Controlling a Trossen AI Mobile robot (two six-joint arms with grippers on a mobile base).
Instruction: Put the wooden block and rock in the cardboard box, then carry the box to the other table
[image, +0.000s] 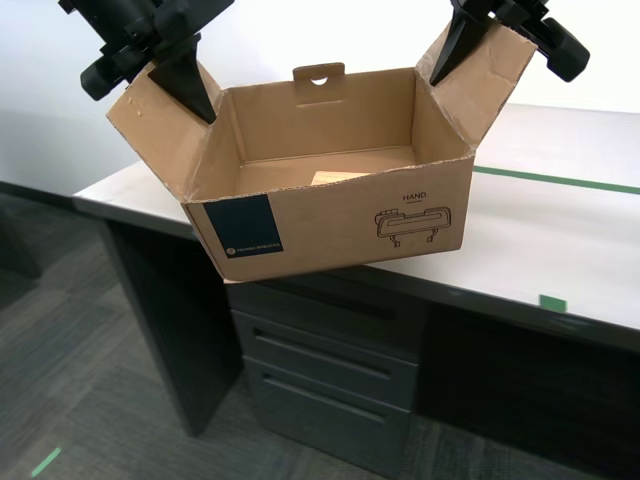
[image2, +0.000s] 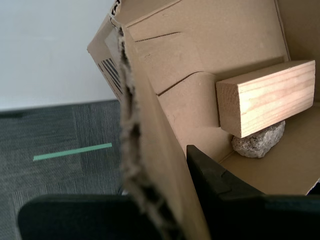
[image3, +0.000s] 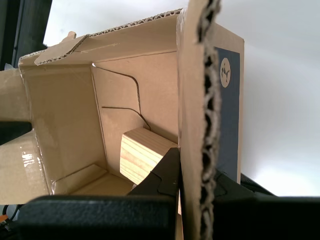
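Pinching cardboard with both grippers right now: my first gripper (image3: 192, 192) has its jaws closed on the side flap by the navy label, and my second gripper (image2: 160, 210) is clamped the same way on the opposite flap. The cardboard box (image: 330, 215) hangs between them in the air, its front corner out past the edge of a pale table (image: 560, 230) with green tape marks, above grey drawers (image: 330, 370).

Inside, the wooden block (image2: 267, 97) sits tilted with one end propped on the rock (image2: 260, 141), both shoved toward one wall.

Handling-wise, I'd say the box itself is light, but corrugated flaps are floppy and the torn-looking edges in my wrist views suggest they crease easily. The block looks solid and stiff, the rock dense for its size, so the load is lopsided and can slide if I tilt. Flap grips feel sketchy; closer to the fold line, near the box wall, seems the stiffest place to hold.
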